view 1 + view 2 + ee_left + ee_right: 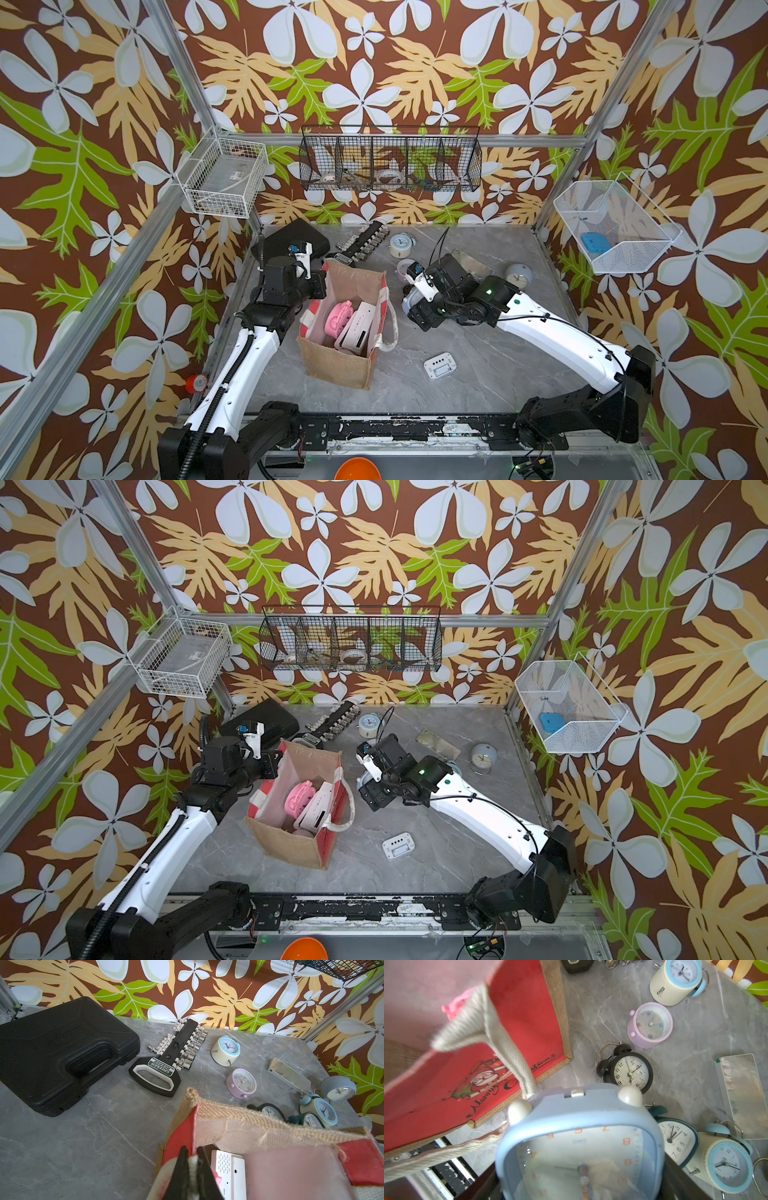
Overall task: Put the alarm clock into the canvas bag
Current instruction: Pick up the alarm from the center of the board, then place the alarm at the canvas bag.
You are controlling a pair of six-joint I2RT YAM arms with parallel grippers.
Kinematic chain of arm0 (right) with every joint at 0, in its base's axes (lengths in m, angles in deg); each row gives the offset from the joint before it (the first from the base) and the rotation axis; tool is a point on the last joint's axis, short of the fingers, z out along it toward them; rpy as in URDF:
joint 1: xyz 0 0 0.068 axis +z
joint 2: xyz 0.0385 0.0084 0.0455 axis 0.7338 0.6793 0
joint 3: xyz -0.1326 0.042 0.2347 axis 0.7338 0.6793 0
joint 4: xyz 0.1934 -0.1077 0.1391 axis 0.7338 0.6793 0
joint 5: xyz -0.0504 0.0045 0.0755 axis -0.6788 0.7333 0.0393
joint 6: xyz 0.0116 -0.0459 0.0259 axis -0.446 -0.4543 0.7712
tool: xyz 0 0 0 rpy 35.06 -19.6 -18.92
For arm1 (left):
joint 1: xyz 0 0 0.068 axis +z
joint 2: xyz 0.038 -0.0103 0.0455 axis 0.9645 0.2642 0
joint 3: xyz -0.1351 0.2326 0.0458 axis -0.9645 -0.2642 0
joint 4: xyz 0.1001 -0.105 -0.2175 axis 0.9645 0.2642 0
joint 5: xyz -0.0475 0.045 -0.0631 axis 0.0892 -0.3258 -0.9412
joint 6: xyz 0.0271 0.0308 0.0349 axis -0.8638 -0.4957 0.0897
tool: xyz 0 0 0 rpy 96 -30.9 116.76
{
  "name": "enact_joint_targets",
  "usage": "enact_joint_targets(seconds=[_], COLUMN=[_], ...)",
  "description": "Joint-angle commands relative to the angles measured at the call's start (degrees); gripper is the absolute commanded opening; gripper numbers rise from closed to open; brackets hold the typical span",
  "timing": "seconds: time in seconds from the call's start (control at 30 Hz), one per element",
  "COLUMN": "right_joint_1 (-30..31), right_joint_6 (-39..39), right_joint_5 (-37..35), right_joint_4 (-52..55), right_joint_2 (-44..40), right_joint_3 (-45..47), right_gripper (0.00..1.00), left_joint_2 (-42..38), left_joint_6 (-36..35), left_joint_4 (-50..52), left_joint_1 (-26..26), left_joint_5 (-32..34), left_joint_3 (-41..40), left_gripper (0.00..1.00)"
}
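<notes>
1. Grey marble-patterned worktop, enclosed by a metal frame and leaf-and-flower wallpaper.
2. Alarm clock: light blue, rounded-square body with two white knobs on top. It is in the right claw, outside the canvas bag and just beside the bag's red printed panel. In the right wrist view a white strap handle of the canvas bag overlaps its top edge. It is held clear of the worktop.
3. Right claw: jaws spread wide, one on each side of the alarm clock's body, gripping it.
4. Canvas bag: upright and open, near the middle of the worktop. Inside it are a pink clock and a white rectangular clock.
5. Left claw: fingers pressed together, pinching cream fabric at the canvas bag's rim, on the side away from the right arm.
6. Near the canvas bag, on the right arm's side: a black twin-bell clock and a lilac clock, both on the worktop.
7. Beyond the canvas bag, toward the back wall: a cream-and-blue clock, a socket rail and a black case.
8. From the canvas bag toward the robot's base, on the right arm's side: a white digital unit lying flat.
</notes>
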State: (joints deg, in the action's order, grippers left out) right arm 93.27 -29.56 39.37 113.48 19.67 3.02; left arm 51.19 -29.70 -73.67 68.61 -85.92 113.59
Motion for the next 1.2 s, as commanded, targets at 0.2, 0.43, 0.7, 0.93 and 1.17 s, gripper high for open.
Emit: enact_joint_targets(seconds=[0.2,0.43,0.7,0.93,1.17], right_joint_1=[7.2,13.9,17.5,18.6,19.8], right_joint_6=[0.8,0.1,-1.2,-2.4,-2.8], right_joint_5=[-3.9,-6.6,-3.1,1.7,5.8], right_joint_4=[6.5,10.5,12.2,14.7,14.0], right_joint_2=[5.3,13.5,22.3,29.0,32.3], right_joint_3=[-15.4,-29.5,-40.2,-43.3,-40.4], right_gripper=[0.78,0.77,0.77,0.77,0.77], left_joint_2=[-0.4,-0.4,-0.3,-0.5,-0.5], left_joint_6=[-0.2,-0.2,-0.2,-0.3,-0.3], left_joint_4=[-0.6,-0.7,-0.5,-0.5,-0.4], left_joint_1=[0.1,0.1,0.1,0.1,0.1], left_joint_5=[-0.3,-0.3,-0.2,0.1,0.2], left_joint_3=[0.4,0.4,0.4,0.4,0.5], left_gripper=[0.0,0.0,0.0,0.0,0.0])
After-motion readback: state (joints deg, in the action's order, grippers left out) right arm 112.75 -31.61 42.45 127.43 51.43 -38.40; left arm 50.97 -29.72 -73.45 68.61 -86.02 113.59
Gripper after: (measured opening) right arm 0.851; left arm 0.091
